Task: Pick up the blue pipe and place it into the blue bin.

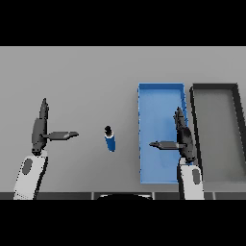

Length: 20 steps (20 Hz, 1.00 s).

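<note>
The blue pipe (110,140), a short blue cylinder with a dark cap at its far end, lies on the grey table between my two hands. The blue bin (156,98) stands to its right, long side running away from me. My right hand (184,136) hovers over the bin's right side, fingers straight and thumb pointing left, holding nothing. My left hand (39,129) is at the left of the table, also open, its thumb pointing right toward the pipe, a short way from it.
A dark grey bin (236,115) stands right beside the blue bin, at the table's right edge.
</note>
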Tool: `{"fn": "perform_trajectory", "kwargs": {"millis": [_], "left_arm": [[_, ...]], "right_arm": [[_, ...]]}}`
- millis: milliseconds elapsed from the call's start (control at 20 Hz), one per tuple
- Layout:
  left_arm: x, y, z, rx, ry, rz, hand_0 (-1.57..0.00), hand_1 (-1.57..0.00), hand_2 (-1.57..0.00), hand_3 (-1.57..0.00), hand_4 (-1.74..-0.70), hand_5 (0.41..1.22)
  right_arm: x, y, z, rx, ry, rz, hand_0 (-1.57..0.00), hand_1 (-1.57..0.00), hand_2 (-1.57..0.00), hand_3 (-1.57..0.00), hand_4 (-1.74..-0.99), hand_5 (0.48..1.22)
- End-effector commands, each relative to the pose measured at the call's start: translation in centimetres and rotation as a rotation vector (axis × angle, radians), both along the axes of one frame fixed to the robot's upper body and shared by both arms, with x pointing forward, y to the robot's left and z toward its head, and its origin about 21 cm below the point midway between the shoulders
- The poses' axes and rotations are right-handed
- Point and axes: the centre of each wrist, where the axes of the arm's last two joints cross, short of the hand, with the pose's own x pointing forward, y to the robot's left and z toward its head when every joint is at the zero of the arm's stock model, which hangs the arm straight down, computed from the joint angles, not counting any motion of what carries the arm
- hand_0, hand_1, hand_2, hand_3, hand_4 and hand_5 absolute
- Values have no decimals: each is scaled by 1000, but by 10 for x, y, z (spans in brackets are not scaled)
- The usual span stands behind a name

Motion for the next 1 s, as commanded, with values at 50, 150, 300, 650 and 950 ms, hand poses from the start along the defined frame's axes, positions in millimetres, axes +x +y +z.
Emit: {"fn": "perform_trajectory", "kwargs": {"millis": [50, 150, 300, 650, 950], "left_arm": [[0, 0, 0, 0, -6, -1, 1, 1, 1, 1, -1074, 591], [1, 1, 0, 0, -6, -1, 1, 1, 1, 1, -1074, 591], [-1, 11, 8, 71, -2, -173, 1, 1, 1, 1, -1074, 591], [-1, 36, 19, 150, 36, -421, 1, 1, 1, 1, -1080, 600], [-22, 15, 16, 123, 61, -645, 1, 1, 1, 1, -1102, 554]], "right_arm": [[1, 0, 0, 0, 1, -1, 1, 1, 1, 1, -1225, 617], [1, 1, 0, 0, 1, 0, 1, 1, 1, 1, -1225, 617], [-5, -3, 2, -92, -55, 64, 1, 1, 1, 1, -1225, 617], [-20, -6, 15, -265, -80, 133, 1, 1, 1, 1, -1196, 609], [-22, -4, 15, -278, -111, 149, 1, 1, 1, 1, -1198, 607]]}}
